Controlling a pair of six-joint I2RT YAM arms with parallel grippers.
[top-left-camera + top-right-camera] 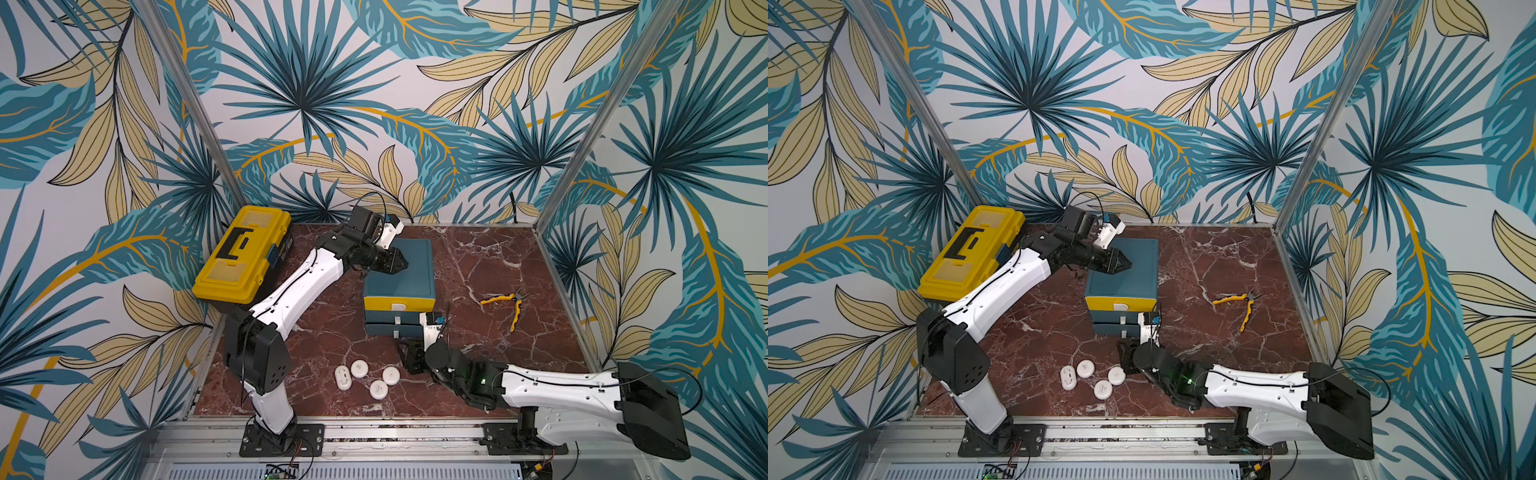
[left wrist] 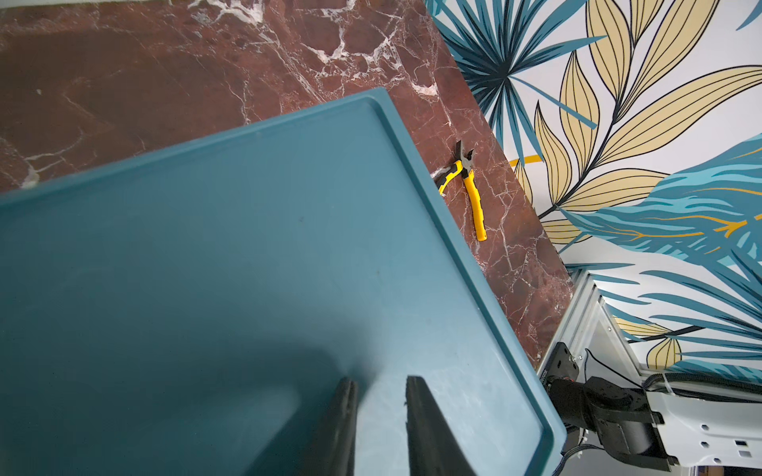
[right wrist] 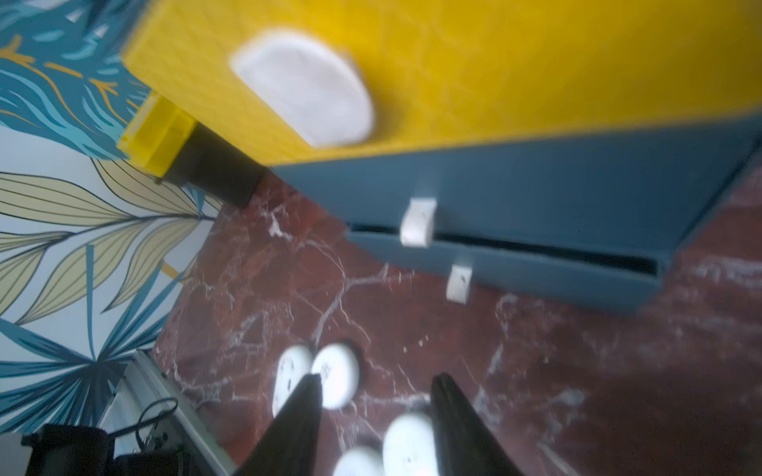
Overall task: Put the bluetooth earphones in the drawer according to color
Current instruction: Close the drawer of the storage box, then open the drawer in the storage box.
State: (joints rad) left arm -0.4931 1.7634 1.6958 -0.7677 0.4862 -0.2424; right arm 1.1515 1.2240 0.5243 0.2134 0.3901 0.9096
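Drawer (image 2: 231,247) under left tool (image 2: 380,382), parted; right tool (image 3: 378,378) parted, seemingly above earphones (image 3: 408,443).

The white-shelled, black-jointed left arm (image 1: 299,286) rises from its base and stretches forward with the elbow bent. Its black two-fingered left tool (image 2: 379,389) points rightward, fingers a narrow gap apart, holding nothing. The matching right arm (image 1: 557,390) lies low, reaching leftward. Its right tool (image 3: 377,381) is spread wider, also holding nothing.

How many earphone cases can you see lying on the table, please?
4 white cases, clustered before the drawer cabinet: one nearest the left arm, one just behind it, one nearest the right arm, one nearest the table's front edge. Others may be hidden inside the drawers.
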